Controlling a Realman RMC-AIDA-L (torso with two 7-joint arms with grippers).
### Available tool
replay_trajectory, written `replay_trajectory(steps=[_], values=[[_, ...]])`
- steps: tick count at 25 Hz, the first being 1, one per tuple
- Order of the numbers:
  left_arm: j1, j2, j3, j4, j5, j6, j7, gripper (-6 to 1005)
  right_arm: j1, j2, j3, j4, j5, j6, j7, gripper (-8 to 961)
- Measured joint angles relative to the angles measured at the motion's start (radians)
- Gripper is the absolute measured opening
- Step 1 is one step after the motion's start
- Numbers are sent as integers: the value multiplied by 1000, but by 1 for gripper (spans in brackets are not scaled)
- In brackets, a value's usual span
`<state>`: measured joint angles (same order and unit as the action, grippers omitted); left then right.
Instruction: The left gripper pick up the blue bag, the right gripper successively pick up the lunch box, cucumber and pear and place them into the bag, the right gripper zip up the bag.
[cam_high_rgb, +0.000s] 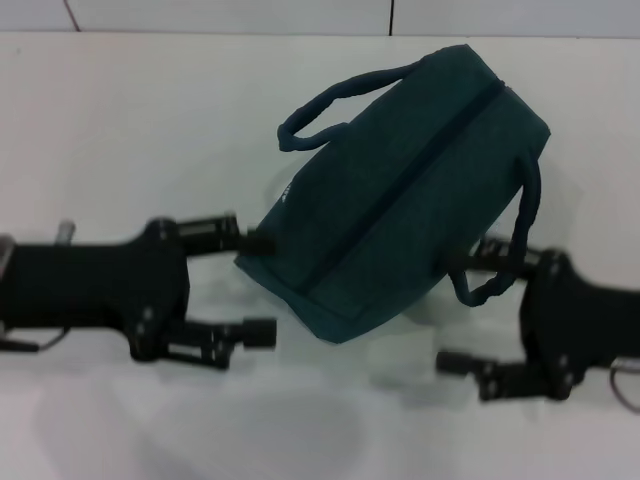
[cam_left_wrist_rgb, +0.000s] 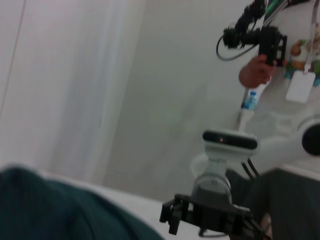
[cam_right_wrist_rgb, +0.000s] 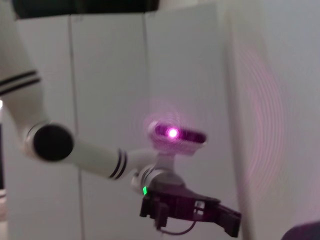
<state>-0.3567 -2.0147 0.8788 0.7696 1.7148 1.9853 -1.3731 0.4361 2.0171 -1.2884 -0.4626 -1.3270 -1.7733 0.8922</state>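
The bag (cam_high_rgb: 400, 190) stands on its base on the white table (cam_high_rgb: 120, 120), set diagonally, its zip line running closed along the middle of the upper face. One handle (cam_high_rgb: 335, 105) loops off the far-left side, the other (cam_high_rgb: 510, 245) curls down the near-right side. No lunch box, cucumber or pear shows in any view, so by appearance the packing and zipping are done, or the items are out of sight; which it is cannot be told from the outside of the bag.

The left gripper (cam_high_rgb: 257, 288) sits at the bag's near-left corner with its fingers spread wide. The upper finger tip touches or nearly touches the fabric edge, the lower one stands free just beside the corner; nothing is held. In the left wrist view the bag (cam_left_wrist_rgb: 55, 210) fills the lower corner, with the right gripper (cam_left_wrist_rgb: 210, 217) farther off beyond it.

The right gripper (cam_high_rgb: 462, 312) is at the bag's near-right end, also spread wide and holding nothing. Its upper finger reaches near the right handle, the lower one hangs over bare table. The right wrist view shows the left gripper (cam_right_wrist_rgb: 187, 212) across the way.

The step looks like the end of the job or a release. If the zip is fully shut, both arms need only draw back clear of the handles without snagging them.
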Motion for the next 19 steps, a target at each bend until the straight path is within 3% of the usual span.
replay_trajectory(steps=[6,10,19], values=[[22,-10,7,-86,72,2,127,893,-5,7,-122,16,4,87,-51,859],[24,-4,4,-156,79,-2,204,893,0,11,-127,42,11,101,-61,859],[52,-4,2,-161,80,-4,229,893,0,11,-127,47,14,106,-62,859]])
